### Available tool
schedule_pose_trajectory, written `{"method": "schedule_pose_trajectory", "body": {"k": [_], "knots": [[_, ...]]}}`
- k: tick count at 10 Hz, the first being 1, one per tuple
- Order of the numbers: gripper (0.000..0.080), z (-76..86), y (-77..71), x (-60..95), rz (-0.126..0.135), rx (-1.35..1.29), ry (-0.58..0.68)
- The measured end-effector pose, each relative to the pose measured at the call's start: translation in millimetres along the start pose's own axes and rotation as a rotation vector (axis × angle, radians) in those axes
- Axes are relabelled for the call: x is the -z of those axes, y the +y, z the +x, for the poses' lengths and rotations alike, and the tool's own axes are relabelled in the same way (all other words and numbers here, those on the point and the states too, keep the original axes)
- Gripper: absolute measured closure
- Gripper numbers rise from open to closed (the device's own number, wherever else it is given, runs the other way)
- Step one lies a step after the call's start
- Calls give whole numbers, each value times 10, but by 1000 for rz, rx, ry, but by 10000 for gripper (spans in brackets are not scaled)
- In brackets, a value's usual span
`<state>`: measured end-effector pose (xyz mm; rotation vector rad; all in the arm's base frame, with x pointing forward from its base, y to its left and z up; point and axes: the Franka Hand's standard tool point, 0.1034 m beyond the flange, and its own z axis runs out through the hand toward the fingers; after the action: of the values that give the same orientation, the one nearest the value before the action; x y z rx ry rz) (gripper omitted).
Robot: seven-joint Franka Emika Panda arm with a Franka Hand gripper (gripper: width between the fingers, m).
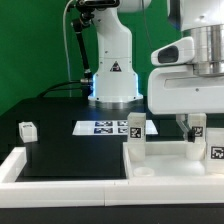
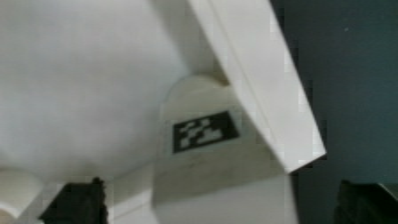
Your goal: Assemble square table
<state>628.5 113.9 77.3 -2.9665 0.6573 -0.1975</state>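
The white square tabletop (image 1: 170, 168) lies at the exterior view's front right. A white leg (image 1: 135, 138) with a tag stands on its far left corner, and another leg (image 1: 214, 150) stands at its right edge. A third leg (image 1: 197, 126) stands at the far side, behind my gripper (image 1: 190, 130). In the wrist view the leg (image 2: 201, 132) at the right edge rises from the tabletop (image 2: 89, 90) between my dark fingertips (image 2: 75, 203). My gripper (image 2: 217, 205) is open, with a gap on each side of the leg. A fourth leg (image 1: 27, 130) lies loose at the left.
The marker board (image 1: 103, 127) lies on the black surface in front of the robot base (image 1: 113, 80). A long white bar (image 1: 22, 165) edges the surface at the front left. A green wall stands behind.
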Motion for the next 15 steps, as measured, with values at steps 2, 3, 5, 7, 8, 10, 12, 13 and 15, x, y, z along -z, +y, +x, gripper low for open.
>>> {"method": "schedule_pose_trajectory", "body": {"k": [2, 3, 5, 7, 8, 10, 12, 13, 15], "knots": [[150, -14, -6, -10, -1, -27, -1], [287, -11, 1, -13, -2, -29, -1], [425, -17, 1, -19, -2, -197, -2], [509, -8, 20, -23, -4, -313, -2], [509, -3, 30, -29, -6, -439, -1], [509, -3, 46, -28, -11, -663, -3], [509, -34, 54, -28, 26, -1064, -31], [508, -40, 59, -30, 45, -1163, -41], [507, -63, 24, -29, 61, -1360, -42]]}}
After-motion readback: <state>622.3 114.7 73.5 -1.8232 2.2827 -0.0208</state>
